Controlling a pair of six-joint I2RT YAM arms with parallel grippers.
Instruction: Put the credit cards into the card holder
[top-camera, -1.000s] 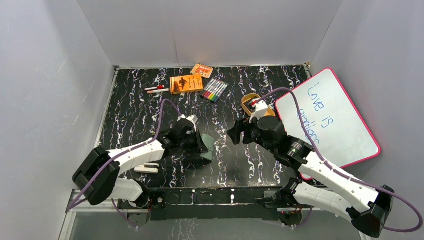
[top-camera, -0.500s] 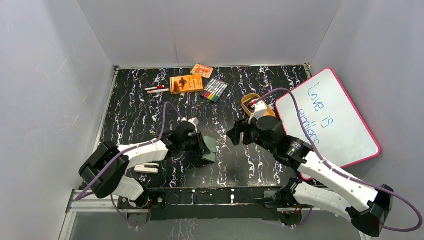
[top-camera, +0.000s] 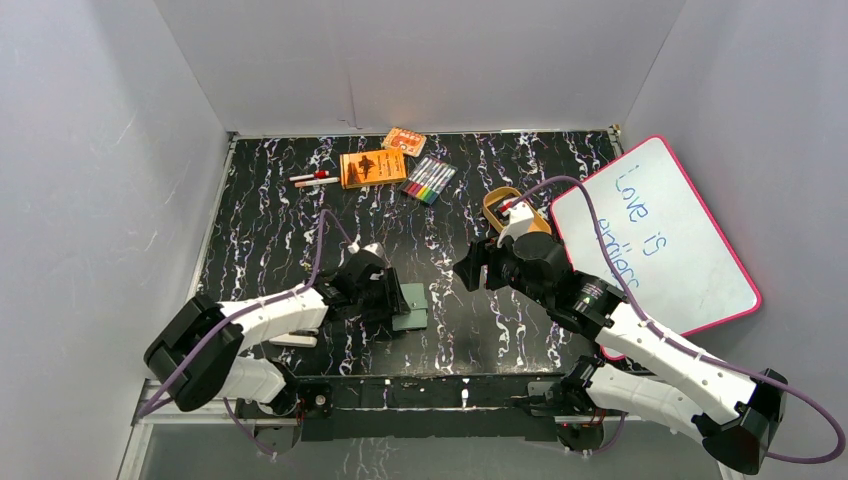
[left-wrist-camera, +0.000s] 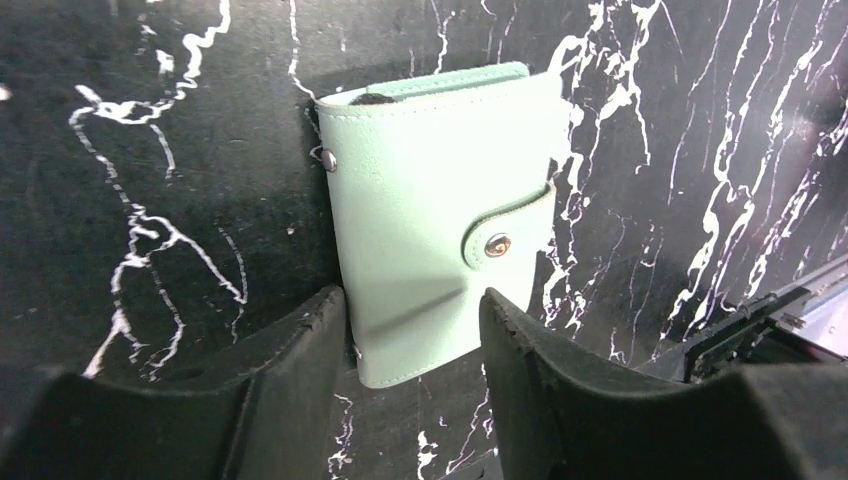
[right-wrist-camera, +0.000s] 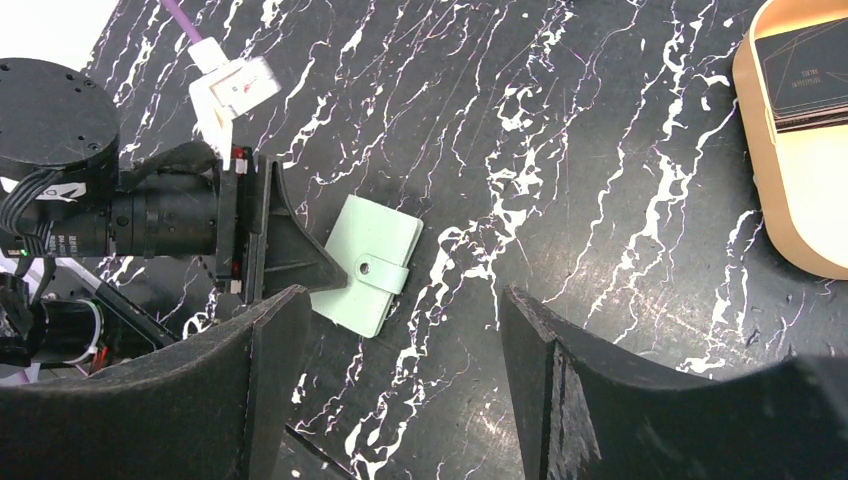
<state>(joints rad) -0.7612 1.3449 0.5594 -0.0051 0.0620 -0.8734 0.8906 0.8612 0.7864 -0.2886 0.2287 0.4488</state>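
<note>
The sage-green card holder (left-wrist-camera: 440, 220) lies flat and closed on the black marbled table, its snap tab fastened; a dark sliver shows between the covers at its far edge. My left gripper (left-wrist-camera: 412, 295) is open, its fingers standing either side of the holder's near end without pinching it; from above the left gripper (top-camera: 393, 300) sits just left of the card holder (top-camera: 412, 306). Dark credit cards (right-wrist-camera: 805, 75) lie in the tan tray (right-wrist-camera: 790, 210). My right gripper (right-wrist-camera: 395, 300) hovers open and empty over the table, right of the card holder (right-wrist-camera: 372, 275).
A pink-framed whiteboard (top-camera: 655, 235) leans at the right. Two orange boxes (top-camera: 372, 167), a marker pack (top-camera: 428, 178) and pens (top-camera: 313, 179) lie at the back. A white piece (top-camera: 293, 338) lies near the front left edge. The tan tray (top-camera: 497, 203) sits behind the right wrist.
My left gripper opened and let go of the card holder, which went from tilted in the jaws to flat on the table. The right arm has not moved.
</note>
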